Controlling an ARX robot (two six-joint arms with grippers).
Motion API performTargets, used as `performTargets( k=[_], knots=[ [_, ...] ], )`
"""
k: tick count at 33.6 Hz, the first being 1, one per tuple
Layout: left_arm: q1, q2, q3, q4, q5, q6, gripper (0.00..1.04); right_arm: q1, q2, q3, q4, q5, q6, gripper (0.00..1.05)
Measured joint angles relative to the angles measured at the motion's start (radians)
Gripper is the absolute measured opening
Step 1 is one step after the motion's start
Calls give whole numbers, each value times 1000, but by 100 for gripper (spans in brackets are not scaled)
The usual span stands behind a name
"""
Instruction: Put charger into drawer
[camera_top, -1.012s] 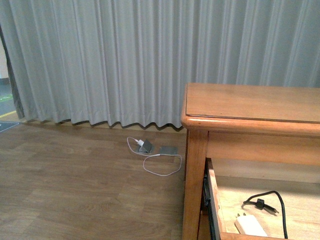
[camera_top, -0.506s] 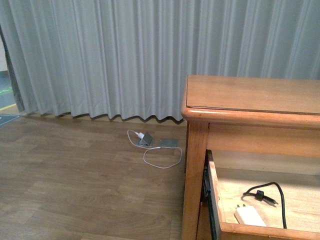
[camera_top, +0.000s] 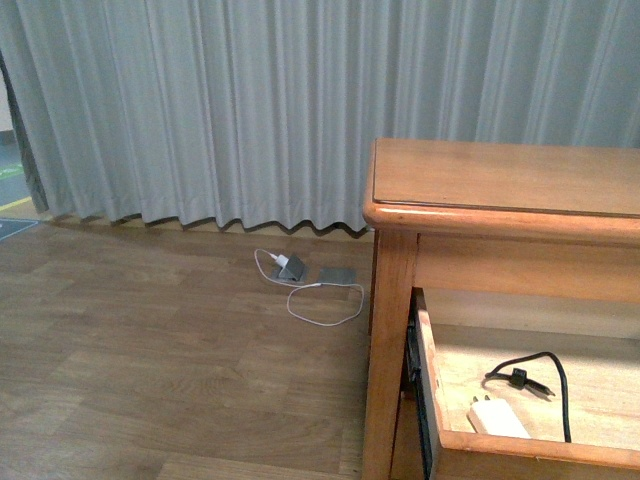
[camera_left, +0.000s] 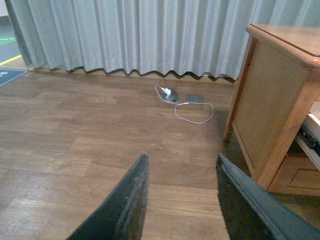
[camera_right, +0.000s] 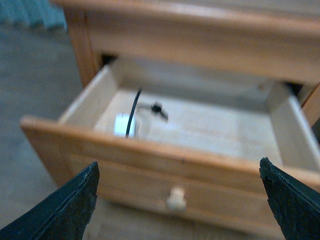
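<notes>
The white charger (camera_top: 497, 419) lies inside the open wooden drawer (camera_top: 520, 447), its black cable (camera_top: 545, 370) looping over the light wood floor of the drawer. The right wrist view shows the same charger (camera_right: 122, 125) near one inner corner, with the drawer front and its pale round knob (camera_right: 176, 199) close below. My right gripper (camera_right: 179, 172) hangs wide open in front of that drawer front, empty. My left gripper (camera_left: 181, 162) is open over bare wooden floor, beside the cabinet (camera_left: 280, 100). Neither gripper appears in the front view.
A white plug with a thin white cable (camera_top: 318, 308) and two small grey plates (camera_top: 337, 274) lie on the floor by the grey curtain (camera_top: 250, 110). The cabinet top (camera_top: 500, 190) overhangs the drawer. A cabinet leg (camera_top: 388, 360) stands left of it.
Everything in the front view has shifted slightly up in the picture between frames. The charger and cable stay in the same place in the drawer.
</notes>
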Motion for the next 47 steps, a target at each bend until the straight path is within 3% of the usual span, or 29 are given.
performTargets(
  k=[8,12,18,27,39,47],
  knots=[
    [0,0,0,0,-2,0,75,-51,346,14,108,-37,-87,96],
    [0,0,0,0,-2,0,100,-61,636,69,274,-46,-104,96],
    [0,0,0,0,-2,0,98,-41,1044,171,496,5,-93,96],
    [0,0,0,0,-2,0,98,-3,1383,293,708,88,-39,96],
    [1,0,0,0,-2,0,98,89,1625,462,932,214,43,96],
    [1,0,0,0,-2,0,98,134,1721,583,974,265,51,96]
  ],
)
